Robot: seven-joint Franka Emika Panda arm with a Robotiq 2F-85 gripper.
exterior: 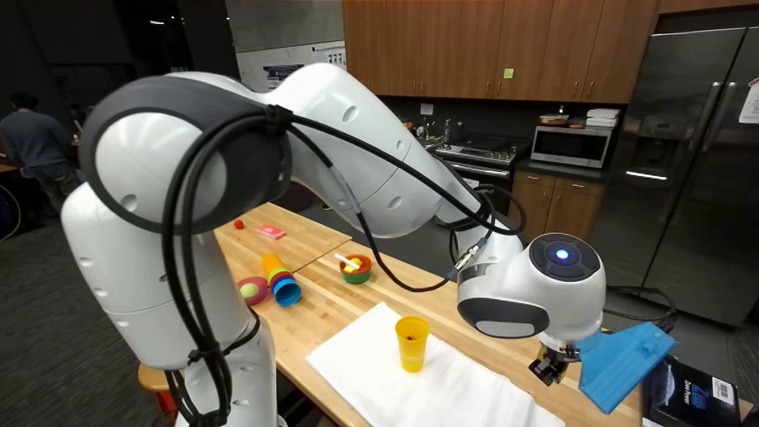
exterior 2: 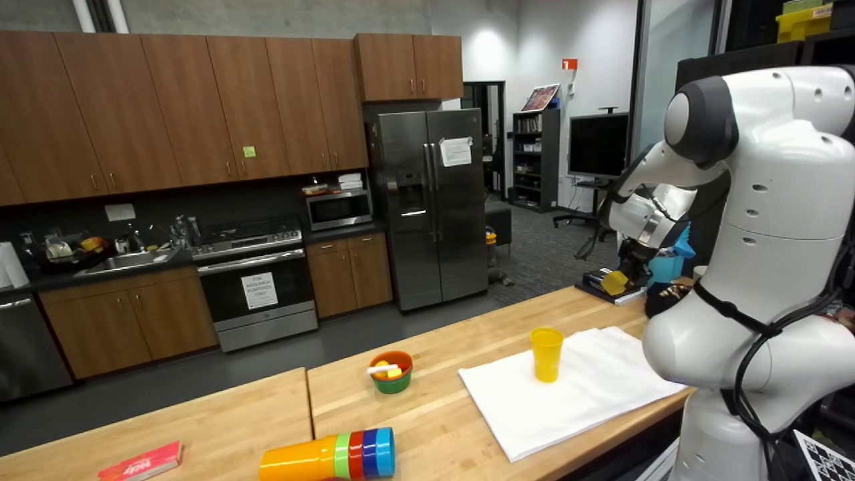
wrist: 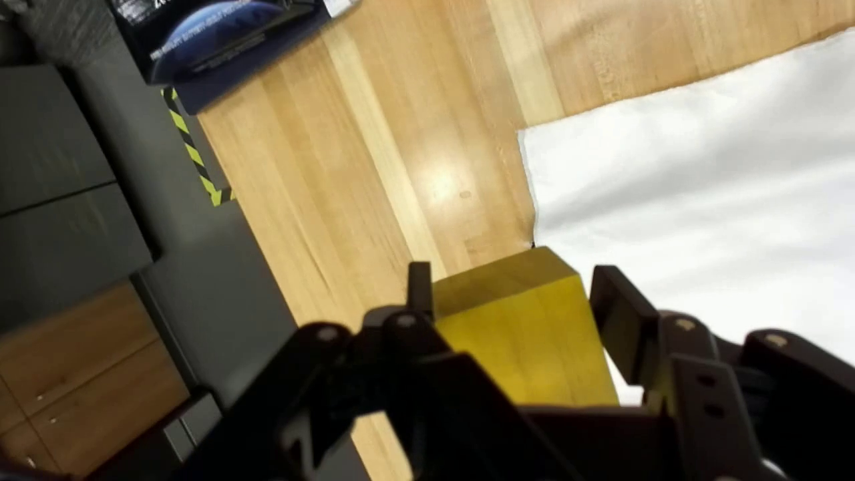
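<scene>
The yellow wooden block (wrist: 528,347) lies in the lower centre of the wrist view, straight between the fingers of the black two-fingered gripper (wrist: 513,280). One finger stands at its left side and one at its right, spread to about the block's own breadth, so the gripper appears to have hold of it. The gripper's body hides the lower part of the block, so I cannot tell its long axis; the top edges that show slope, rising to the right. In an exterior view the block (exterior 2: 614,282) hangs tilted at the fingertips, right of centre in the frame, apparently raised above the pale striped wooden bench (wrist: 320,167).

The tall yellow plastic cup (exterior: 412,350) stands upright on the white cloth (wrist: 721,187), well apart from the block. In both exterior views the cup lies to the left of the gripper. The wrist view does not show the cup; there the cloth fills the right side, one corner coming in just behind the block. A black printed box (wrist: 224,47) lies at the upper left of that view.
</scene>
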